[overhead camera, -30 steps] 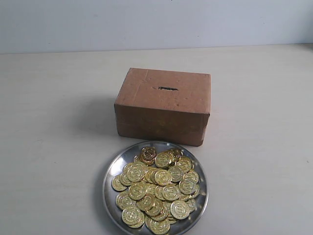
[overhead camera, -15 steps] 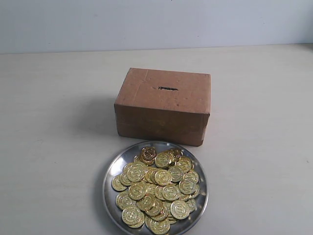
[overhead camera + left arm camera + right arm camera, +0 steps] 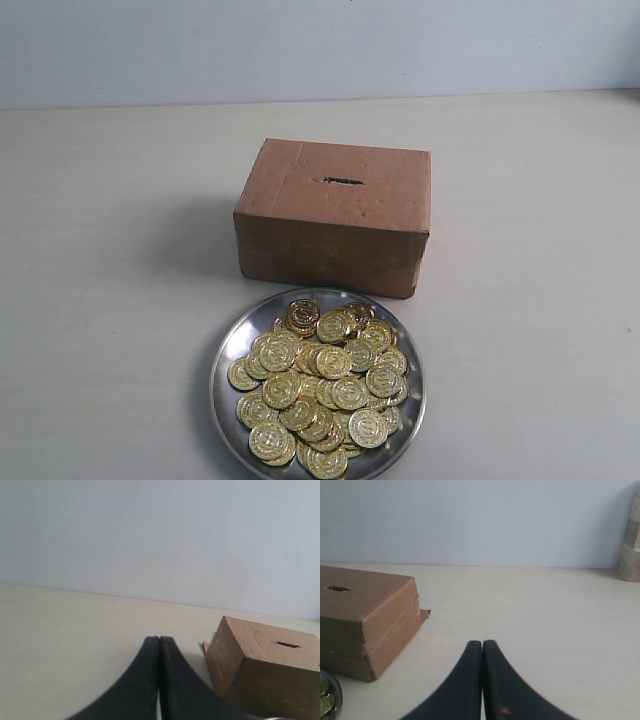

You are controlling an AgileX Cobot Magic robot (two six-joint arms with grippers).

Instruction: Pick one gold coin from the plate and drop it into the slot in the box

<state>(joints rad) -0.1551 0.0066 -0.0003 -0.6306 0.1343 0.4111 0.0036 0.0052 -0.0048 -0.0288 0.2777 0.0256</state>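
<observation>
Coins [image 3: 320, 385] are lying heaped on the plate [image 3: 232, 345], which is sitting on the table [image 3: 110, 300] just in front of the box [image 3: 335, 235], its slot [image 3: 342, 181] facing up. Left fingers [image 3: 142, 685] are pressing tight together; right fingers [image 3: 465, 680] are doing the same, both apart from the plate.

table [image 3: 100, 250]: pale, matte | wall [image 3: 300, 50]: plain white | wooden blocks [image 3: 631, 540]: stacked by wall

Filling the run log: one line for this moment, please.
left gripper shut, empty | right gripper shut, empty | coins piled on plate | box slot unobstructed
</observation>
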